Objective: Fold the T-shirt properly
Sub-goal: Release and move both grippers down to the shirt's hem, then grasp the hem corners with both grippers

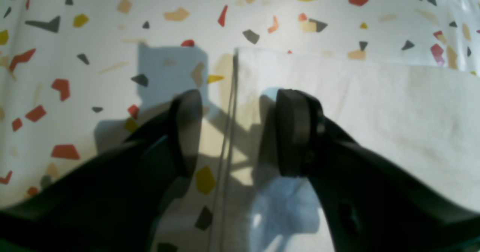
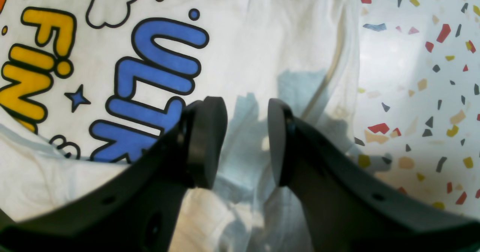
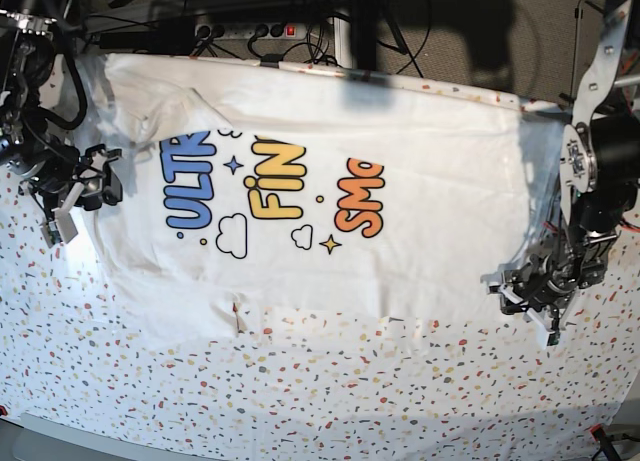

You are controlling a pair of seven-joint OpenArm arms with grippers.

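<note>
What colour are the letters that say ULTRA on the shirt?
Blue with black outlines, on the white T-shirt. The ULTRA letters show best in the right wrist view.

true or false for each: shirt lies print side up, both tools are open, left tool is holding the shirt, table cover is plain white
1. The T-shirt lies print side up. True.
2. The left tool and right tool are both open. True.
3. The left tool is holding the T-shirt. False: it sits over the shirt's edge with nothing between its fingers.
4. The table cover is plain white. False: it is white with coloured speckles.
</note>
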